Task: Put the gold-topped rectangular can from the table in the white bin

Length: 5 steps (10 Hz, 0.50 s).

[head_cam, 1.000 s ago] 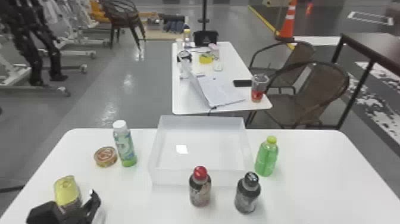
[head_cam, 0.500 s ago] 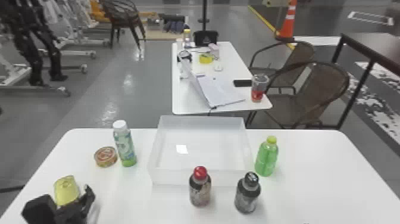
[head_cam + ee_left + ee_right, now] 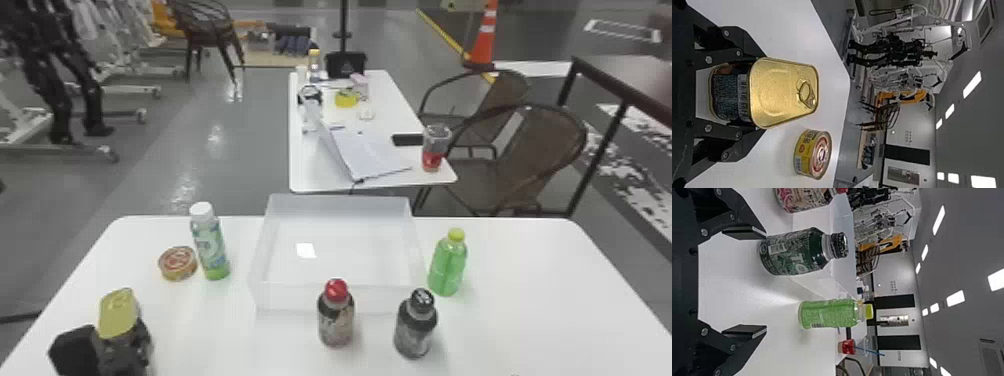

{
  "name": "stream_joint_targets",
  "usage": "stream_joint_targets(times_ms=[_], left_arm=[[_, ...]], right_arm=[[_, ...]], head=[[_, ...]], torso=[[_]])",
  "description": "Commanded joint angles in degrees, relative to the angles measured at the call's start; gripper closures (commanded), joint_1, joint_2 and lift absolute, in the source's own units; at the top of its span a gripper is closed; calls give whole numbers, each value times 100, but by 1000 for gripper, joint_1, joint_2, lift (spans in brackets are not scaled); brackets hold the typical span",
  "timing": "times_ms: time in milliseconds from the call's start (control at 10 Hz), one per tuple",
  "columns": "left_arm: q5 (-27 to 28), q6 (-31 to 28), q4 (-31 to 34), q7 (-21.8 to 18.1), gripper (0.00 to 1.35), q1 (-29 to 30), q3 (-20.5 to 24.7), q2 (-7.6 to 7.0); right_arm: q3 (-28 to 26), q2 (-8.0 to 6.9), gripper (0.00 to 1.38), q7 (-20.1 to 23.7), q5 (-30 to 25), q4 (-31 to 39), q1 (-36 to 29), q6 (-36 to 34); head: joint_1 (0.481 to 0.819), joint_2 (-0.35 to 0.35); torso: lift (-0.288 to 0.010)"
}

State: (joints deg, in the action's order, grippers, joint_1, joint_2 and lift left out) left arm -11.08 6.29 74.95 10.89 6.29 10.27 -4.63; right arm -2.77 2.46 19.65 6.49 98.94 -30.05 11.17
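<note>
Left wrist view: I see the gold-topped can (image 3: 783, 94) right between the fingers of the left gripper (image 3: 760, 94). The two fingers are closed in as far as the can lets them, one snug on each side. I think the hold is good. The lid's long way looks to run out away from the gripper, with the pull ring (image 3: 806, 92) at the far end. I can't tell if the can's bottom touches the table.

From the head view, the can is at the left front of the table (image 3: 210, 340). The white bin (image 3: 285, 298) lies to its right and farther out. That slant, over and away, is what my next move hangs on. The left arm is the near one, so it should do the job.

I should lift first, so the bottom gets over the bin's side wall. A low swing could bump the wall or the red-capped bottle (image 3: 336, 317) by the bin's front. The round tin (image 3: 177, 263) and the white-capped bottle (image 3: 210, 245) sit ahead, so I'd pass on the near side of them.

The right gripper (image 3: 765, 281) is partly open and holds nothing, beyond the bin's right side from the can.
</note>
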Motion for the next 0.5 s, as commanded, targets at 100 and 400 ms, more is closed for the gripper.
stream_joint_targets(times_ms=[100, 400], left_arm=[[133, -5, -24, -35, 823, -40, 72, -12], [370, 400, 222, -26, 998, 127, 19, 76]], right_arm=[[5, -9, 423, -5, 1, -7, -1, 0], [5, -35, 423, -5, -7, -16, -1, 0]], head=[[549, 0], [549, 0]], torso=[[-100], [-100]])
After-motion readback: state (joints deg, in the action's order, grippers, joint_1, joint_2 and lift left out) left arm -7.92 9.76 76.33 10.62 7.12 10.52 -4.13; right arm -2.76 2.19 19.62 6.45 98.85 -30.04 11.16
